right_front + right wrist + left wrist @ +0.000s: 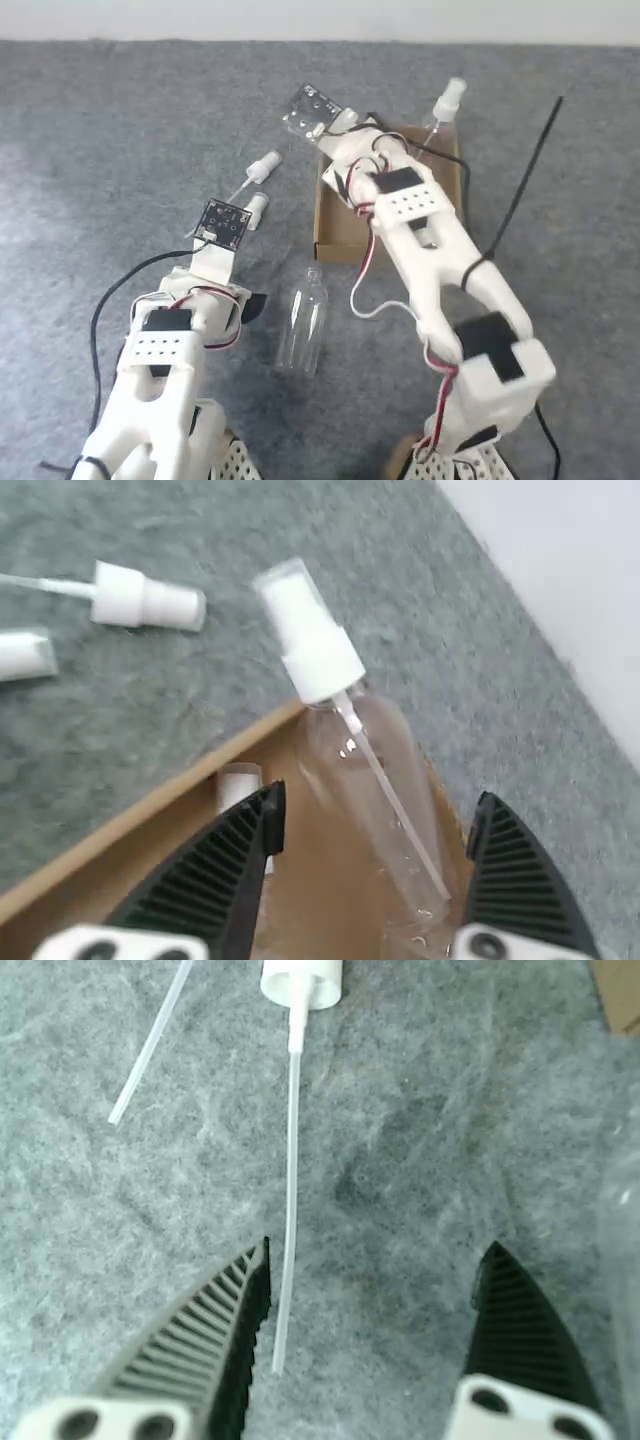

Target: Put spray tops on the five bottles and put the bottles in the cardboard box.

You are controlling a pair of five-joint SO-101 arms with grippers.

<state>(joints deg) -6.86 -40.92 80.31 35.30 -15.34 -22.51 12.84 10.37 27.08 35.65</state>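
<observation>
The left gripper (378, 1260), spread wide, hangs low over grey carpet (450, 1110). The thin dip tube of a white spray top (300, 982) lies between its ribbed fingers, cap end pointing away. The right gripper (380, 800), likewise spread, hovers over the cardboard box (150, 815) on an outstretched arm. There a clear, capped bottle (365, 760) leans, its top past the rim.

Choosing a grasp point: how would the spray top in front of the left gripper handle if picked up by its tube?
The spray top has a long, thin tube, so it would probably flex. Small and plastic, it is likely light. Being round, it may roll.
</observation>
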